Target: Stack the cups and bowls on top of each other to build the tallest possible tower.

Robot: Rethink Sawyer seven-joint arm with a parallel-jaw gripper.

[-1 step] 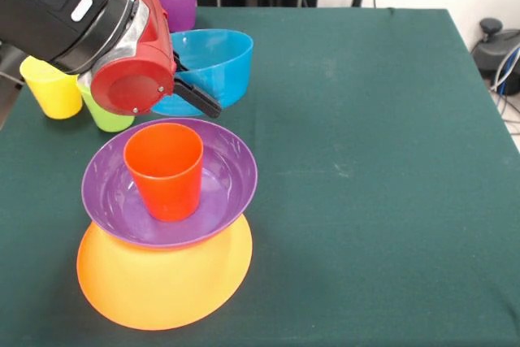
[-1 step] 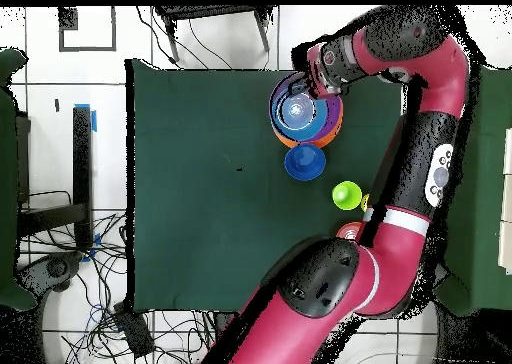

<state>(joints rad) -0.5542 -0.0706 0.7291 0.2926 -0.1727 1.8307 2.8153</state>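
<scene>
Gripper – opening unclear, holding light blue bowl, above tower.

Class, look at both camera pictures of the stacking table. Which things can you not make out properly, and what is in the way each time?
- Gripper: front view, open or shut unclear; the red wrist hides most of it.
- Lime green cup: front view, top hidden by the wrist.
- Yellow cup: overhead view, almost wholly under the arm.
- Light blue bowl: front view, left part behind the wrist.
</scene>
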